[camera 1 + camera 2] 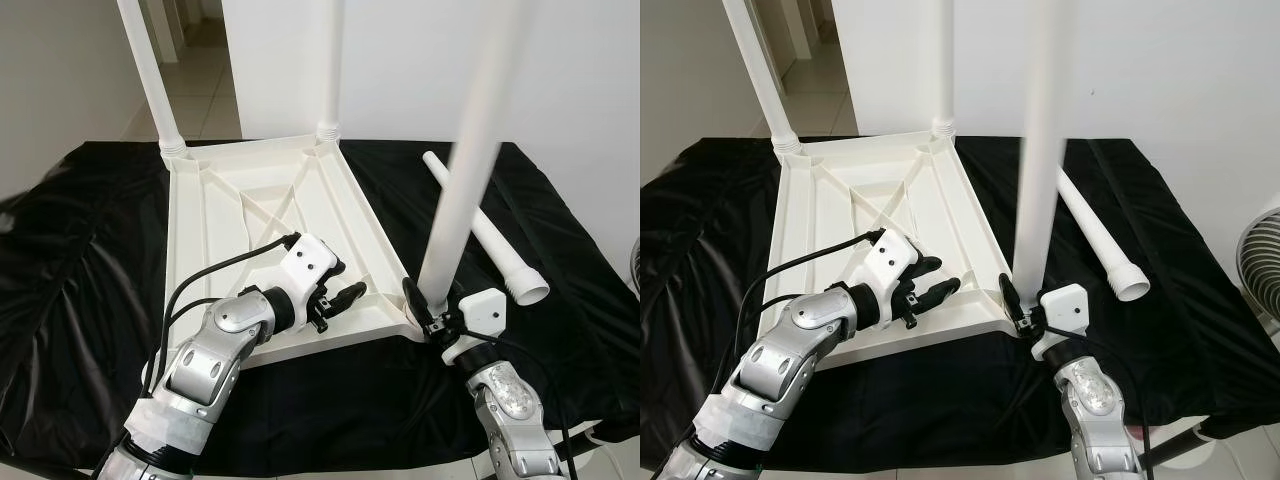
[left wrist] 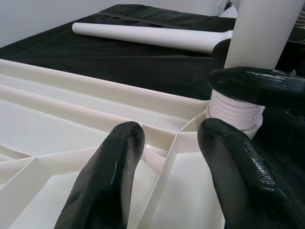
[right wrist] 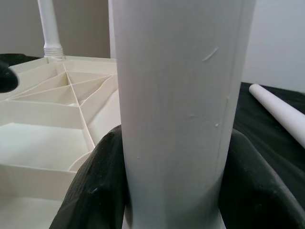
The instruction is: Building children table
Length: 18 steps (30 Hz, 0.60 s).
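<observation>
A white plastic table top (image 1: 205, 230) lies upside down on a black cloth. Two white legs (image 1: 150, 75) (image 1: 330, 60) stand in its far corners. A third leg (image 1: 465, 185) stands upright at the near right corner, its threaded end (image 2: 236, 112) at the socket. My right gripper (image 1: 425, 305) is shut on this leg just above its base, with fingers (image 3: 95, 186) on both sides. My left gripper (image 1: 345, 285) is open over the ribbed underside, close to that same corner, holding nothing. A fourth leg (image 1: 490, 235) lies loose on the cloth to the right.
The black cloth (image 1: 80, 260) covers the whole work surface and hangs over its near edge. A fan (image 1: 1265, 260) stands off the right side. Tiled floor and a doorway (image 1: 195, 70) lie beyond the far left corner.
</observation>
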Available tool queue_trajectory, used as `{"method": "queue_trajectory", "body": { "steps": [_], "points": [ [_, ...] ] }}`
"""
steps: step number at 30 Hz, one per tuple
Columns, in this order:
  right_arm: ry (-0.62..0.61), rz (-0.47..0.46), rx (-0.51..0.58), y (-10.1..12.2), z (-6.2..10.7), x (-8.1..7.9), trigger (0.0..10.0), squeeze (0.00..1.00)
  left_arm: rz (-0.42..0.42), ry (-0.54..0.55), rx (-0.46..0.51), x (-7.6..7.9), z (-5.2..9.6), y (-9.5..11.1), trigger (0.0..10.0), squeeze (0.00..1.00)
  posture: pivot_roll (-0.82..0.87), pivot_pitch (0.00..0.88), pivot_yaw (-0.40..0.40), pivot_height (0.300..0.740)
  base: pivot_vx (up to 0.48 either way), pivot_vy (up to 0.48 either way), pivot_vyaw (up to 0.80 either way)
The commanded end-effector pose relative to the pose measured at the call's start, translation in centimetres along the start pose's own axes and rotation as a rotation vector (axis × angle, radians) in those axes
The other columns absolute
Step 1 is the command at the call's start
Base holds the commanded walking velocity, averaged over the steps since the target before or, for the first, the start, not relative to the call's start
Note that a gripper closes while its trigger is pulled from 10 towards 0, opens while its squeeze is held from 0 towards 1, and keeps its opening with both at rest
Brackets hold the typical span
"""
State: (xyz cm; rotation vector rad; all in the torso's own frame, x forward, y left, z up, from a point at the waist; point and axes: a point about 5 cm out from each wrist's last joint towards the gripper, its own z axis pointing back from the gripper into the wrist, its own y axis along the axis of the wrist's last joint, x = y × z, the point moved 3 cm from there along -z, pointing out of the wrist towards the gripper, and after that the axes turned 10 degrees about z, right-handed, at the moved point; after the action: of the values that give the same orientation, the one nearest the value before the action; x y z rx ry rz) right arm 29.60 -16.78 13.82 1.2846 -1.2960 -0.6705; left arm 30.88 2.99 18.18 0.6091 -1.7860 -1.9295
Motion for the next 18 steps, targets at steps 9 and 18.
{"method": "queue_trajectory", "body": {
  "steps": [9,18],
  "points": [
    [-0.018,-0.099,-0.224,-3.7,1.0,-0.8,10.0,0.00,-0.001,0.004,0.001,0.0,0.2,0.2,10.0,0.00,-0.03,0.082,0.058,0.740,0.000,0.000,0.00],
    [-0.119,-0.180,-0.299,-4.7,1.2,-0.1,10.0,0.00,0.000,0.011,-0.001,-0.1,0.3,0.2,10.0,0.00,-0.03,0.086,0.055,0.740,0.000,0.000,0.00]
  ]
}}
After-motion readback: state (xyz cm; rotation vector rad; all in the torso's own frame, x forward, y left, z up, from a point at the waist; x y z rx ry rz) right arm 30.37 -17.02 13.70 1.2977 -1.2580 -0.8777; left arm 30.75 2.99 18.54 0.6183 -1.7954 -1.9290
